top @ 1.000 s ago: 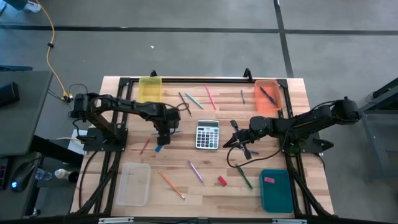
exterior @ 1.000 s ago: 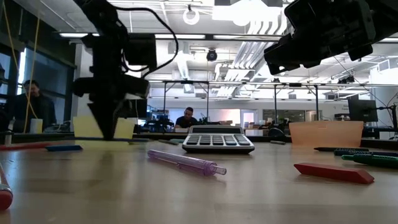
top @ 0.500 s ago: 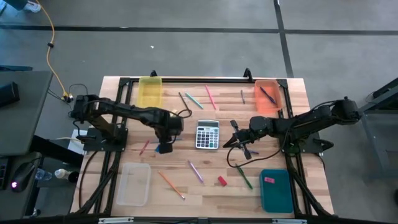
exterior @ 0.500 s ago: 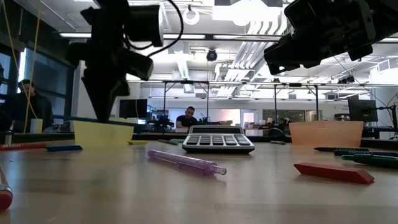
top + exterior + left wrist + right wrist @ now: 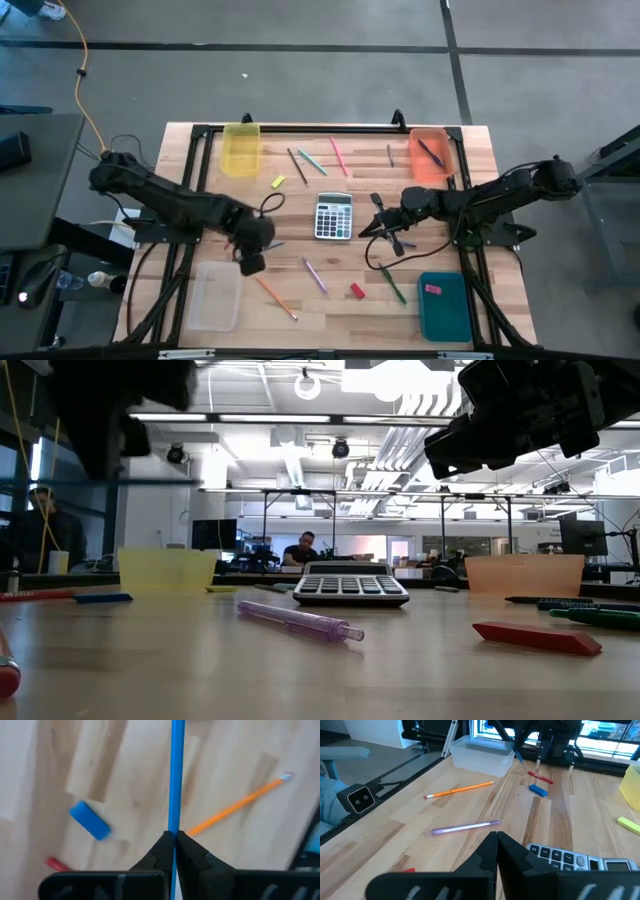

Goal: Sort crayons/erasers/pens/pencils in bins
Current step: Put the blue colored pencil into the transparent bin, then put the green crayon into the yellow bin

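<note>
- Wooden table (image 5: pixel 340 310) holds four bins.
- Orange bin (image 5: pixel 431 156) has a dark pen (image 5: pixel 431 152); teal bin (image 5: pixel 443 306), a pink eraser (image 5: pixel 433 289).
- Left gripper (image 5: pixel 175 836) pinches a blue pencil (image 5: pixel 176 775) near the clear bin (image 5: pixel 213 295).
- Right gripper (image 5: pixel 497 837) is clenched, holding nothing, by the calculator (image 5: pixel 334 216).
- Yellow bin's (image 5: pixel 241 149) inside is hard to see.

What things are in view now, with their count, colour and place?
plastic bins: four; translucent yellow bin and orange bin at the far edge, clear bin and dark teal bin at the near edge
grey calculator: one, centre
block erasers: four; blue eraser below the left arm, yellow eraser near the yellow bin, red eraser on wood, pink eraser at the teal bin
short crayons: one; red crayon, below the left arm
loose sticks: orange pencil, purple pen, green pen; four more beyond the calculator
dark pen: one, in the orange bin
long blue pencil: one, gripped
left tool: shut on the pencil, beside the clear bin
right tool: shut, empty, right of the calculator
</note>
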Robot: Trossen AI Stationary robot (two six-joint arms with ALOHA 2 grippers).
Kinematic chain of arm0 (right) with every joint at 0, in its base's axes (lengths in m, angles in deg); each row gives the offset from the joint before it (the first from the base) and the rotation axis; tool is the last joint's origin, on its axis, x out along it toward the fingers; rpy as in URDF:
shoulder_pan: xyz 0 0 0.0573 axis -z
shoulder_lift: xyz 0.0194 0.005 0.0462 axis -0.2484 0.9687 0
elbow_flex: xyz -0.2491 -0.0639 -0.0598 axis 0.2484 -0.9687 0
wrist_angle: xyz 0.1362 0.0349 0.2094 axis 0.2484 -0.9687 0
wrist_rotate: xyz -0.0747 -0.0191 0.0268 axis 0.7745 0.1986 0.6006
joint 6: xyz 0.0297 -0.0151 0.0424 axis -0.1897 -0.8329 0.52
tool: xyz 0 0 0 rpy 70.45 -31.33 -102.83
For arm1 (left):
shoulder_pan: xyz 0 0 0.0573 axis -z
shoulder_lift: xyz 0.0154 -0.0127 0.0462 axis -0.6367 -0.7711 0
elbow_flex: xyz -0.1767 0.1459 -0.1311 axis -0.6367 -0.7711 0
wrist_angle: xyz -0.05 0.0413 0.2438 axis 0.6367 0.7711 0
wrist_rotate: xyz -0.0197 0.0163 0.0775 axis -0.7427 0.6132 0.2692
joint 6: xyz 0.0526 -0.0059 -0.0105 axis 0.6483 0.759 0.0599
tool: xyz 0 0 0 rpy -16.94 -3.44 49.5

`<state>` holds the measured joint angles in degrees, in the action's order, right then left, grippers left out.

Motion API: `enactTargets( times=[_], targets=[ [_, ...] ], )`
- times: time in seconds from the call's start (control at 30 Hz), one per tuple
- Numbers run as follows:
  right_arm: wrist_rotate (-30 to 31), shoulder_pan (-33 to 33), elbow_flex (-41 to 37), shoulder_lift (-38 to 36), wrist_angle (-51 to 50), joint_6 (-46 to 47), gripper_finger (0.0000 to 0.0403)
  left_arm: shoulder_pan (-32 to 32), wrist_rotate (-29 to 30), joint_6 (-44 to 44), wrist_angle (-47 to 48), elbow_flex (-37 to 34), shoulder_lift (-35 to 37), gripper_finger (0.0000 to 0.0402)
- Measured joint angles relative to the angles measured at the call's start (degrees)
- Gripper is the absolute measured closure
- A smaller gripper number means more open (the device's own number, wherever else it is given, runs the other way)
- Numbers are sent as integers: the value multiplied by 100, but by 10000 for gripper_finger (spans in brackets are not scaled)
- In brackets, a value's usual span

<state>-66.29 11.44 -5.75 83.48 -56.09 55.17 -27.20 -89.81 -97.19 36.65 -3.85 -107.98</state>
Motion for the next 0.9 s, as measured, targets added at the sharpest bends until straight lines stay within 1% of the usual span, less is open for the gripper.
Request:
enactTargets(
  times=[0.2, 0.43, 0.6, 0.7, 0.77, 0.9],
  targets=[
    [0, -1, 0, 0, 4, 0, 402, 1168, 485, -1780, 17, 0, 458, 401],
    [0, 0, 0, 0, 4, 2, 402, 2763, 1216, -4134, 15, 0, 567, 401],
    [0, 0, 0, 0, 6, 4, 402, 3796, 2019, -5801, 22, -32, 398, 401],
    [0, -1, 0, 0, 7, 12, 402, 4277, 2414, -6573, 143, -54, 137, 401],
    [0, -1, 0, 0, 7, 9, 402, 4492, 2570, -6942, 222, -55, -72, 401],
    [0, -1, 0, 0, 9, 11, 402, 4695, 2679, -7430, 262, -57, -535, 401]
  ],
)
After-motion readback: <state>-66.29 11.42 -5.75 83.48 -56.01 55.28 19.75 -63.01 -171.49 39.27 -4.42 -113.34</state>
